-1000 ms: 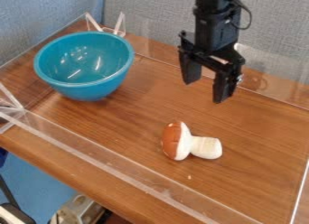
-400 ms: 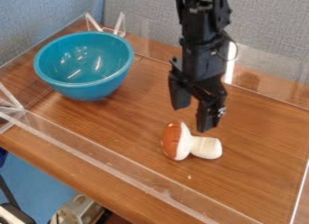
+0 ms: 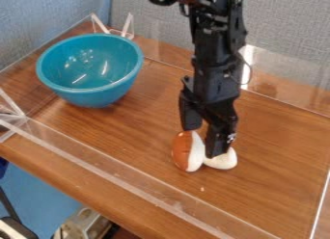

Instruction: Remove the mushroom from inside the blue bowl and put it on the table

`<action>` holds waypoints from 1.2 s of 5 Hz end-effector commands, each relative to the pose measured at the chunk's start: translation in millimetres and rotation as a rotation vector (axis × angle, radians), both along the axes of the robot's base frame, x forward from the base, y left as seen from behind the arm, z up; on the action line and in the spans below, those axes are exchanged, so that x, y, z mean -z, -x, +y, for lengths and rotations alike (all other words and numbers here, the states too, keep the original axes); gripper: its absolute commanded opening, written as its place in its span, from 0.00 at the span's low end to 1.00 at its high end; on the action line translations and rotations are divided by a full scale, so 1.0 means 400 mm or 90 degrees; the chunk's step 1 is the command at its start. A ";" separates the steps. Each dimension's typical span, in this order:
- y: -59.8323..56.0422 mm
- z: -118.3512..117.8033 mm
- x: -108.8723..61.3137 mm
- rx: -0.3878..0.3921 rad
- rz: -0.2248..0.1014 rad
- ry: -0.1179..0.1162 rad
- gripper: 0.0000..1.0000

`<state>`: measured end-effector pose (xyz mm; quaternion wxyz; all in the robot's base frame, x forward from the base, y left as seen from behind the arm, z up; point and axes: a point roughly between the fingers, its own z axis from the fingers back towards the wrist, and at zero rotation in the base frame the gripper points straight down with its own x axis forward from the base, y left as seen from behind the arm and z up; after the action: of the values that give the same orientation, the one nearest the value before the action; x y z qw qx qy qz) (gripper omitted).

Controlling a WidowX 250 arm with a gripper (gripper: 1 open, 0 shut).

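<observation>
From the 1 camera view, we are seeing the gripper (image 3: 207, 139) pointing straight down with its jaws spread wide, straddling the mushroom (image 3: 196, 152), which is lying on its side on the table (image 3: 116, 137). The bowl (image 3: 89, 69) is sitting well apart, toward the back left.

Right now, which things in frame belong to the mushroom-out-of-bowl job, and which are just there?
Job:
- mushroom, lying on its side on the table, outside the bowl
- blue bowl, nothing visible inside
- gripper, open, straddling the mushroom

Just there:
- clear acrylic walls round the table edge
</observation>
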<state>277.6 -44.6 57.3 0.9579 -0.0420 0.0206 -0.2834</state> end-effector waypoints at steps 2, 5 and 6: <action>0.022 0.026 0.018 0.041 0.001 0.007 1.00; 0.064 0.049 -0.001 -0.038 0.003 0.012 0.00; 0.070 0.021 -0.042 -0.050 -0.003 0.011 0.00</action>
<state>241.9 -35.6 58.6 0.9663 -0.0562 0.0459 -0.2471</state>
